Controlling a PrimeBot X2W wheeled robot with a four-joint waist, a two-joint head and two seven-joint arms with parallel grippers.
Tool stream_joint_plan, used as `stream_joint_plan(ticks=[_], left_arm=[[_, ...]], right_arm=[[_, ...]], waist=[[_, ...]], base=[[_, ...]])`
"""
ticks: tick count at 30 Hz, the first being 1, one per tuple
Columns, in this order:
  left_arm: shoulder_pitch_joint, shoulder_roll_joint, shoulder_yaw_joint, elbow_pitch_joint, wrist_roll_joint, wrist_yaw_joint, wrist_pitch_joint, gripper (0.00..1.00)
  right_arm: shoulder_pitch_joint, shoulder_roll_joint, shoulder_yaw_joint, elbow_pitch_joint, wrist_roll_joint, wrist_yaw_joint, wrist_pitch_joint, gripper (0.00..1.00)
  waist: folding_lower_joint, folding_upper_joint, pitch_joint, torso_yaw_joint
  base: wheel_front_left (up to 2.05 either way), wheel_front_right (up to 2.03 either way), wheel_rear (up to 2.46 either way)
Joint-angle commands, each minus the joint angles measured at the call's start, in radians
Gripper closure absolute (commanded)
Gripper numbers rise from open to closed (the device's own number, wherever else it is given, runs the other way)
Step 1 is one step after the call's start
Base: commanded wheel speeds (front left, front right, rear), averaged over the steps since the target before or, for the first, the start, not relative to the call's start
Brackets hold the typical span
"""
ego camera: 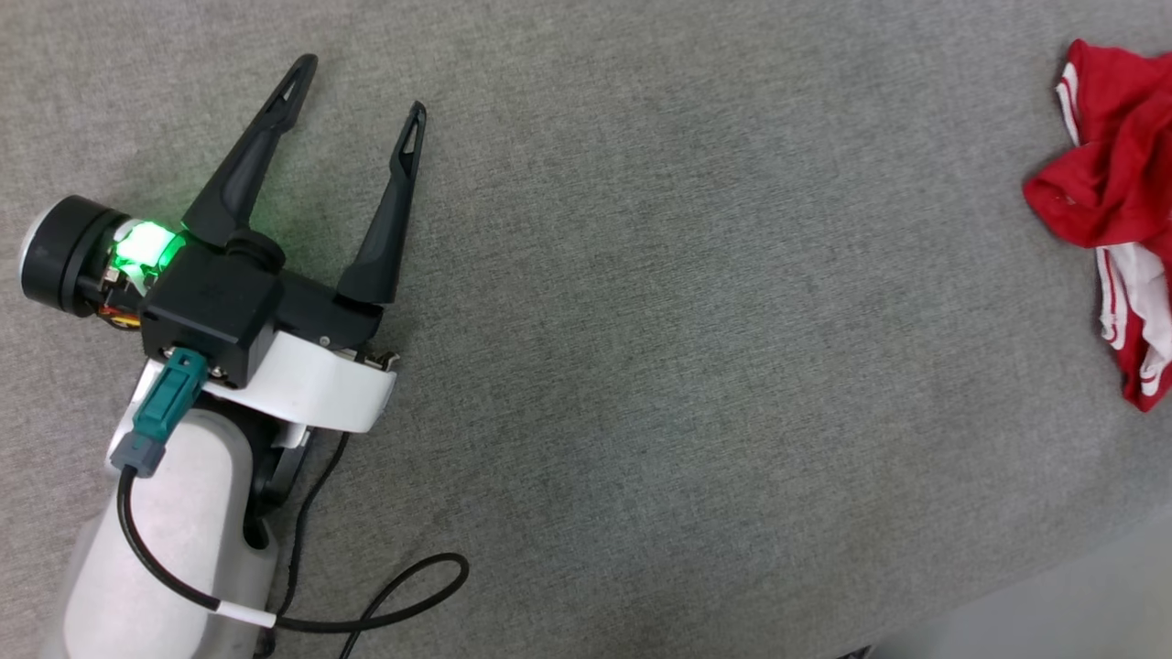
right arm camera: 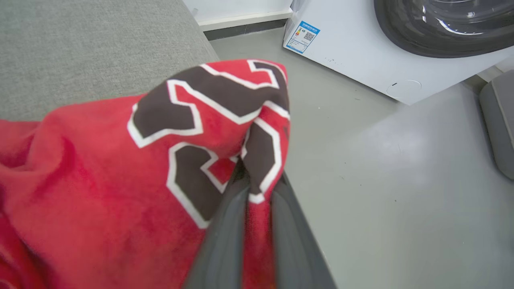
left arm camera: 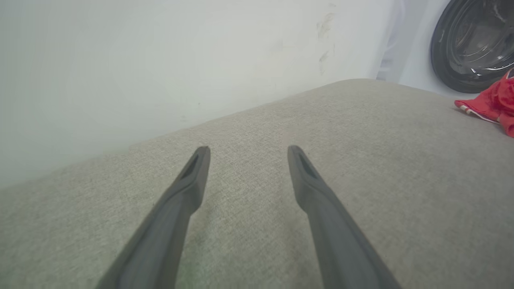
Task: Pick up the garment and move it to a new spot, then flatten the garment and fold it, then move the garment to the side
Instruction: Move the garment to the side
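Crumpled garment (ego camera: 1112, 183) heaped at the right edge of the grey cushion (ego camera: 641, 320); no clear long axis while bunched. Thin red fabric, black white-outlined lettering creased over a raised fold, white sleeve with red-striped trim trailing at the near side of the heap. Lettered fold pinched between the nearly closed fingers of the right gripper (right arm camera: 259, 180), by far the nearer arm. Well apart, toward the cushion's left side, the left gripper (ego camera: 363, 84): fingers spread wide, holding nothing, tips aimed at the cushion's far edge. Judged direction of the coming carry: leftward from the heap, onto the cushion's bare middle. Beyond the cushion's right edge, grey floor (right arm camera: 381, 180) and a white washing machine (right arm camera: 353, 44).
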Motion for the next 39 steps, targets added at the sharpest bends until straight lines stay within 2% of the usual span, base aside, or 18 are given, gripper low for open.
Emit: stream_joint_plan(ticks=[1, 2, 3, 9, 14, 23, 30, 39], left_arm=[[-0.01, 0.003, -0.003, -0.003, -0.001, -0.003, 0.002, 0.0], [-0.01, 0.005, -0.003, -0.002, -0.002, -0.003, 0.001, 0.0], [-0.01, 0.006, -0.003, -0.001, -0.004, -0.003, 0.001, 0.0], [-0.002, 0.008, -0.002, 0.019, -0.015, 0.003, -0.009, 0.0], [0.022, -0.009, -0.003, 0.052, -0.028, 0.019, -0.042, 0.0], [0.103, -0.06, 0.002, 0.169, -0.075, 0.054, -0.108, 0.0], [0.188, -0.096, 0.024, 0.249, -0.119, 0.088, -0.137, 0.0], [0.296, -0.131, 0.055, 0.325, -0.169, 0.117, -0.157, 0.0]], right_arm=[[-0.011, -0.002, 0.001, 0.004, 0.003, -0.001, -0.009, 0.56], [-0.018, 0.004, -0.003, 0.024, 0.002, -0.001, -0.023, 0.07], [-0.022, 0.004, -0.002, 0.039, -0.011, -0.001, -0.043, 0.0], [-0.054, -0.015, -0.025, 0.15, -0.061, -0.001, -0.158, 0.0], [-0.07, -0.047, -0.039, 0.209, -0.106, -0.001, -0.273, 0.0], [0.013, -0.06, 0.027, 0.192, -0.067, -0.001, -0.428, 0.0], [0.178, -0.007, 0.08, 0.076, -0.008, -0.001, -0.478, 0.0], [0.425, 0.159, 0.132, -0.167, -0.01, -0.001, -0.481, 0.0]], waist=[[-0.0002, 0.0, 0.005, 0.002], [-0.0002, 0.0, 0.007, 0.001], [-0.0002, 0.0, 0.009, 0.001], [-0.0002, 0.0, -0.007, 0.005], [-0.0002, 0.0, -0.073, 0.024], [-0.0002, 0.0, -0.254, 0.086], [-0.0002, 0.0, -0.383, 0.152], [-0.0002, 0.0, -0.508, 0.225]], base=[[0.0, 0.0, 0.0], [0.0, 0.0, 0.0], [0.0, 0.0, 0.0], [0.0, 0.0, 0.0], [0.0, 0.0, 0.0], [0.0, 0.0, 0.0], [0.0, 0.0, 0.0], [0.0, 0.0, 0.0]])
